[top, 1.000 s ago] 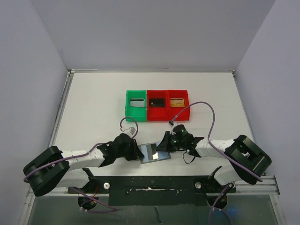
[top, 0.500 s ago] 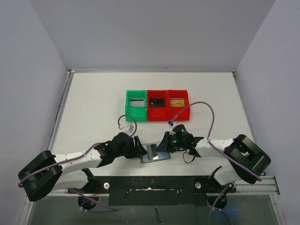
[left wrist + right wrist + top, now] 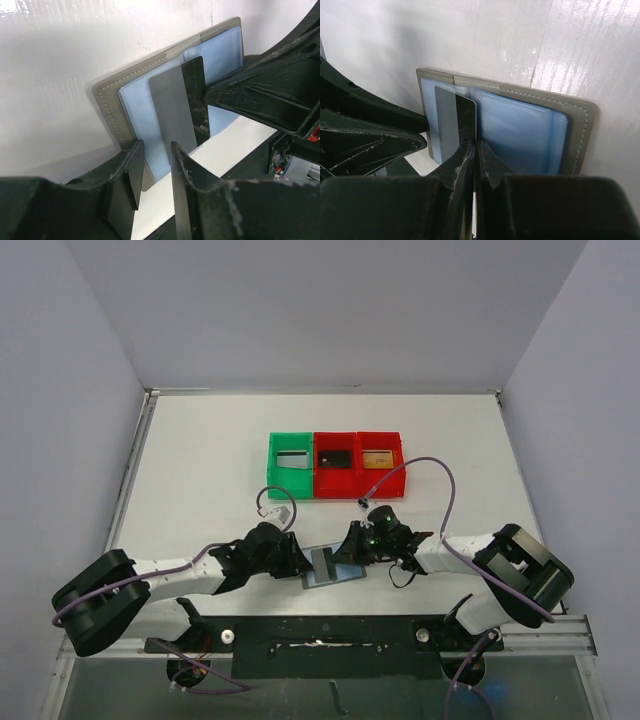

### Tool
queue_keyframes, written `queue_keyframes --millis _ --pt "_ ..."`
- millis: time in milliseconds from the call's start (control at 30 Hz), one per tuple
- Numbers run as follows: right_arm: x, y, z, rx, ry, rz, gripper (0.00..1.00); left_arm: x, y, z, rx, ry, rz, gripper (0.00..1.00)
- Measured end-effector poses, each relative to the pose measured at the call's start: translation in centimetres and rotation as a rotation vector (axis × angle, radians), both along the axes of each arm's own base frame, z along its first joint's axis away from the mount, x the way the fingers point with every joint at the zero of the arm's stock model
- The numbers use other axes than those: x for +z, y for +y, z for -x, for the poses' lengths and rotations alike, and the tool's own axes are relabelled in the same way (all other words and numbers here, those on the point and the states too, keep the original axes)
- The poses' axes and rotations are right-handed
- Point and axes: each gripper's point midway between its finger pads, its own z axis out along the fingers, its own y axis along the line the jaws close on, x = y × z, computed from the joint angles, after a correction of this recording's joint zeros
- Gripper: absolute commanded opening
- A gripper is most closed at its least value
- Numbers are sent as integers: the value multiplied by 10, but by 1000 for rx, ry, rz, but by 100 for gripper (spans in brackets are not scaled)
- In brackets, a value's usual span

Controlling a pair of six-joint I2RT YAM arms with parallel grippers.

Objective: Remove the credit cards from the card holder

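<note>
The grey card holder (image 3: 341,573) lies open on the table near the front edge, bluish pockets up; it also shows in the left wrist view (image 3: 111,95) and the right wrist view (image 3: 520,125). A silvery-grey credit card (image 3: 323,562) with a dark part lies nearly flat over the pockets. My right gripper (image 3: 343,552) is shut on its edge, as the right wrist view (image 3: 476,146) shows. My left gripper (image 3: 300,562) is open at the holder's left end, jaws apart (image 3: 152,152), with the card (image 3: 175,105) just beyond its right finger.
A green bin (image 3: 272,462) holding a silvery card and two red bins (image 3: 403,462), one holding a black card and one a brownish card, stand in a row behind the holder. The table's front rail is just in front of both grippers.
The card is still in my right gripper. My left gripper eased slightly left, then shifted back right toward the holder.
</note>
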Motion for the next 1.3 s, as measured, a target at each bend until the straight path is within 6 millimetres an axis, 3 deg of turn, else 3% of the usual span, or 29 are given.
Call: queue_keyframes --millis 300,567,667,733,1167,1300 --pt "0 1 1 5 4 -3 4 -2 -8 0 -18 6 4 17" --pt "5 5 0 11 -5 -30 9 -6 -11 -1 -27 13 -17 3" --pt "5 6 -1 11 -6 -32 0 -7 -10 -1 -28 17 -29 1" --pt "3 5 -1 8 -2 -31 0 -7 -10 -1 -29 19 -34 0" --pt "11 -18 -7 -45 -23 -27 0 -7 -11 -3 -34 11 -61 0" --pt "9 -19 -5 -39 -12 -25 0 -7 -11 -3 -36 8 -69 21"
